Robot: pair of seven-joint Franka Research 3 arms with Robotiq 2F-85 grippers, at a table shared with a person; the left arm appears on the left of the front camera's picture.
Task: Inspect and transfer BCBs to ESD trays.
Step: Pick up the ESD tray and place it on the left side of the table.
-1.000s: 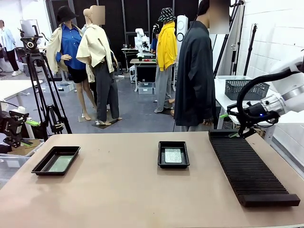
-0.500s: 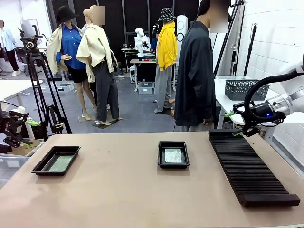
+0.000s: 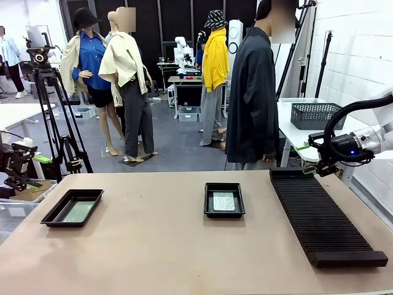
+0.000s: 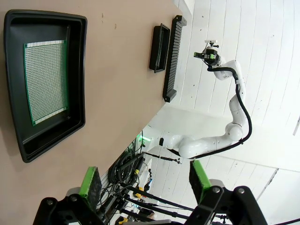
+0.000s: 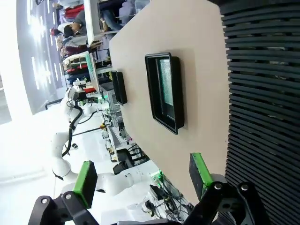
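Two arms are parked at the table's (image 3: 184,258) edges, and I see my right gripper (image 3: 323,170) has pulled back toward its own side over the last second, away from the far end of the ribbed rack (image 3: 322,215) it was hovering above; it now hangs just off that rack's far corner, jaws apart and empty. The rack lies directly below and ahead of it in the right wrist view, with the middle ESD tray (image 3: 224,200) farther out beyond. My left gripper (image 3: 15,178) sits well off the table's left edge, fingers spread with nothing between them; the left ESD tray (image 4: 44,79) lies ahead of it, well apart. Each tray holds a board: a green BCB (image 4: 45,80) flat on the left tray's floor, another BCB (image 3: 223,201) in the middle one. I read the retreat as the right arm just repositioning, and with no boards visible in the rack, the transfer looks close to done.
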